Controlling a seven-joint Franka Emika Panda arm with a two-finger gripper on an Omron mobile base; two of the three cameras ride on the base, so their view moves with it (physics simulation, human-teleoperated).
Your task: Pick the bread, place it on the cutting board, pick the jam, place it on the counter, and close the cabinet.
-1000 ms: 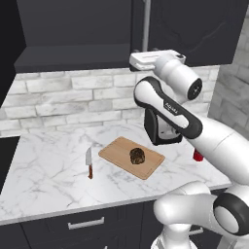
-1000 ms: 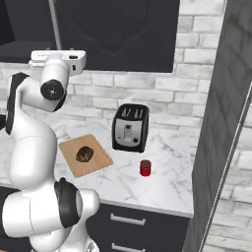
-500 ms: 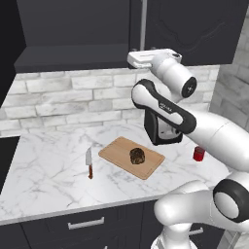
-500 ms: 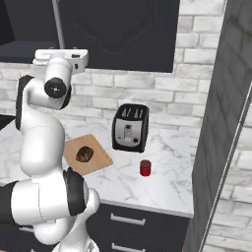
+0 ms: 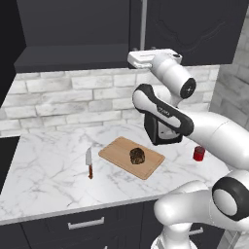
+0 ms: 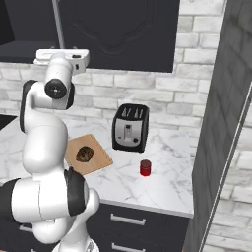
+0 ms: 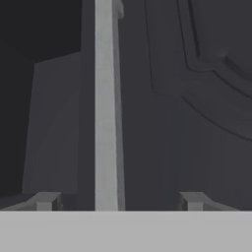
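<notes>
The bread (image 5: 137, 155) lies on the cutting board (image 5: 119, 150), which rests on the marble counter (image 5: 48, 180). The red jam (image 5: 198, 153) stands on the counter to the right of the toaster. From the right base view the bread (image 6: 84, 154), cutting board (image 6: 101, 158) and jam (image 6: 145, 168) sit the same way. My white hand (image 5: 151, 57) is raised to the cabinet (image 5: 194, 24), just below its silver handle (image 5: 144, 22). My gripper (image 7: 119, 202) is open, with the handle (image 7: 106, 98) between the tips and touching neither.
A black toaster (image 6: 130, 127) stands at the back of the counter, behind the board. A red-handled knife (image 5: 89, 163) lies left of the board. A dark open cabinet bay (image 5: 73, 29) is left of the handle. A tall grey wall (image 6: 221, 123) borders the right.
The hand has stayed up at the cabinet handle. The arm's elbow and lower links have shifted a little. Bread, jam and board have not moved.
</notes>
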